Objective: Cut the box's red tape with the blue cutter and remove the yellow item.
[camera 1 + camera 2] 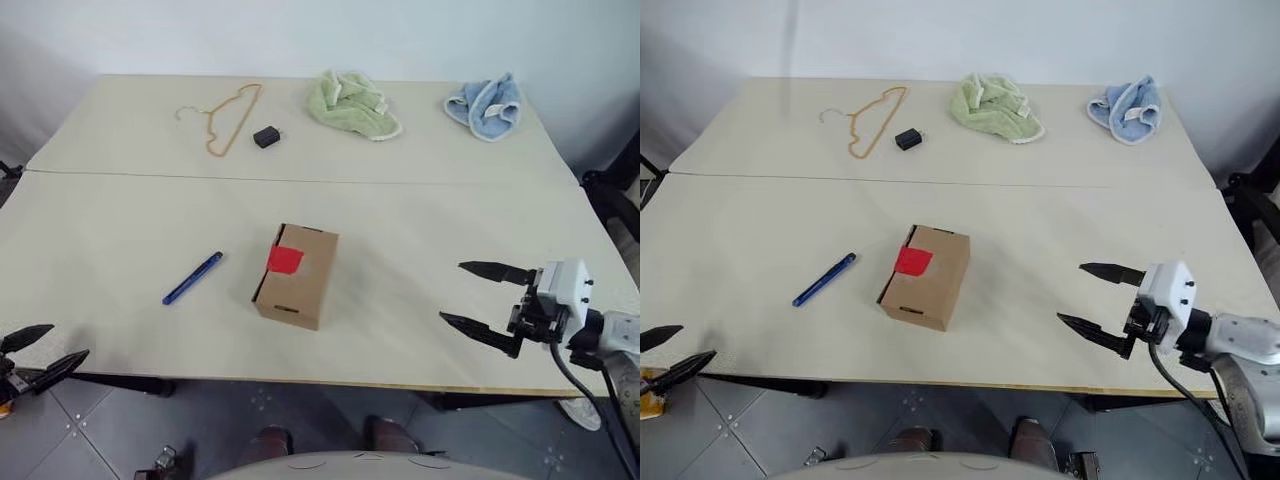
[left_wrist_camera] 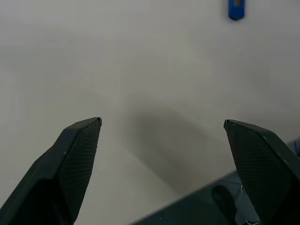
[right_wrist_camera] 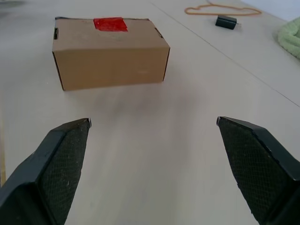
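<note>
The brown cardboard box [image 1: 296, 275] lies closed in the middle of the table [image 1: 120, 230], with the red tape [image 1: 284, 260] across its top seam. To its left lies the blue cutter [image 1: 192, 278], flat on the table. My right gripper [image 1: 478, 295] hovers open over the table's front right, pointing at the box [image 3: 110, 51], well apart from it. My left gripper [image 1: 40, 348] is open at the table's front left edge, with nothing between its fingers; the cutter's end [image 2: 236, 9] lies far ahead of it. The yellow item shows below my left gripper.
Along the far side lie a tan wire hanger [image 1: 225, 117], a small black block [image 1: 266, 136], a green cloth [image 1: 352, 103] and a blue cloth [image 1: 485, 106]. A seam joins two tabletops across the middle. The floor shows below the front edge.
</note>
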Motion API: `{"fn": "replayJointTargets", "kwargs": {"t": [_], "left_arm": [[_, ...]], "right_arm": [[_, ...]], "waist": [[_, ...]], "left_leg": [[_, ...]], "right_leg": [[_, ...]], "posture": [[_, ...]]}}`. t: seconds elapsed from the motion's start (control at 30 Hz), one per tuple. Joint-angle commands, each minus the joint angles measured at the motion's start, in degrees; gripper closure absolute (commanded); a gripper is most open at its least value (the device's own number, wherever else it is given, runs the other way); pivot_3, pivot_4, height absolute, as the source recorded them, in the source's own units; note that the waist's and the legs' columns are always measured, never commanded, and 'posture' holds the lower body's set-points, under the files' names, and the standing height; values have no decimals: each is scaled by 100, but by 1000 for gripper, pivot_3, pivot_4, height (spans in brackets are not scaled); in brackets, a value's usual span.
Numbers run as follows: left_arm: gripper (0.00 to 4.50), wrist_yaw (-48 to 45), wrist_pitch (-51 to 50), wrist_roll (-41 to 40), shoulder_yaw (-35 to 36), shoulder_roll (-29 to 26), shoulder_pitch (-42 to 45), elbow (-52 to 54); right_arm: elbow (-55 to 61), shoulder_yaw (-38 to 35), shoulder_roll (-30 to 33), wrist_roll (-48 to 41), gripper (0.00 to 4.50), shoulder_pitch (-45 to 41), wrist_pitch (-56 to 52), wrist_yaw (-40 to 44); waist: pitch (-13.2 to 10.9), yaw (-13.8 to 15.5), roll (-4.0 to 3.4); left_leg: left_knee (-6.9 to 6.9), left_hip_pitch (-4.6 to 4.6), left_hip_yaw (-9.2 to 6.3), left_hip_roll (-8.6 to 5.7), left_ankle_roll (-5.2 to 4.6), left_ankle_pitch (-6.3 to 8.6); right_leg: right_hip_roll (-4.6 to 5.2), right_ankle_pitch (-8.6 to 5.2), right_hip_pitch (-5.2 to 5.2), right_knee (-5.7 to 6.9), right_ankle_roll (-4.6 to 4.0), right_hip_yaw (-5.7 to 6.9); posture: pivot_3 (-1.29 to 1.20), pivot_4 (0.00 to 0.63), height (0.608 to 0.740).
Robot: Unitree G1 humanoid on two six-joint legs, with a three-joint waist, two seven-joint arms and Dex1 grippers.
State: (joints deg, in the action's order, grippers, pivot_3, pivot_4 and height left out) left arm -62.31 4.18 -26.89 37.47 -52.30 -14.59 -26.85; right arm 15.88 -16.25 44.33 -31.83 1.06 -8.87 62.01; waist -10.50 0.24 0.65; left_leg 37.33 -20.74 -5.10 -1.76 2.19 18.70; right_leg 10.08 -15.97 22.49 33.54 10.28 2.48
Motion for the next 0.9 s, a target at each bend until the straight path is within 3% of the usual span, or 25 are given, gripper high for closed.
{"fn": "replayJointTargets", "kwargs": {"t": [0.03, 0.13, 0.23, 0.4, 0.6, 0.7, 0.9], "left_arm": [[52, 283, 5, -66, 341, 24, -45, 442], [52, 512, -1106, -615, 346, 75, 60, 1244], [0, 800, -2065, -1155, 107, 146, 283, 2442], [1151, 1558, -2853, -785, -1598, 464, 1431, 3887], [3112, 1776, -2806, 490, -3315, 717, 2687, 3523], [4058, 1664, -2819, 727, -3776, 926, 3130, 3254], [4058, 1252, -3167, 636, -4338, 1534, 4014, 3058]], "right_arm": [[-139, 17, -43, 85, 0, -156, 197, 45], [-269, 179, -105, 149, 0, -349, 196, 16], [-160, 477, -122, 77, 596, -559, -208, -57], [-268, 1616, -565, 965, 2193, -1358, -475, -699], [-1071, 2465, -1322, 2046, 4361, -2085, -271, -1438], [-1221, 2703, -1604, 2200, 4500, -2325, -452, -1546], [-790, 2658, -1525, 1845, 4500, -2301, -1055, -1194]], "waist": [[-1, 21, 5], [-1, 18, 5], [-1, 18, 4], [-1, -6, 3], [-1, -86, 4], [-1, -101, 4], [-1, -19, 4]], "left_leg": [[1, 0, -1, 1, 0, 0], [1, 4, -2, 1, 0, 1], [3, 4, -5, 3, 3, 0], [5, 5, -8, 1, 11, -5], [1, 6, 3, 8, 24, -12], [-2, 2, 11, 11, 24, -12], [33, -31, -2, 12, 21, -9]], "right_leg": [[0, 0, 0, -1, -1, 1], [0, 1, 0, 0, -2, 0], [-1, 1, 0, 12, -2, 0], [-2, 2, 1, 17, -3, -3], [-22, 2, 16, 25, -6, -22], [-24, 2, 27, 24, -6, -22], [-25, 4, 30, 24, -3, -10]], "posture": [[0, 150, 740], [0, 150, 740], [0, 150, 740], [0, 150, 740], [0, 150, 740], [0, 150, 740], [0, 150, 740]]}}
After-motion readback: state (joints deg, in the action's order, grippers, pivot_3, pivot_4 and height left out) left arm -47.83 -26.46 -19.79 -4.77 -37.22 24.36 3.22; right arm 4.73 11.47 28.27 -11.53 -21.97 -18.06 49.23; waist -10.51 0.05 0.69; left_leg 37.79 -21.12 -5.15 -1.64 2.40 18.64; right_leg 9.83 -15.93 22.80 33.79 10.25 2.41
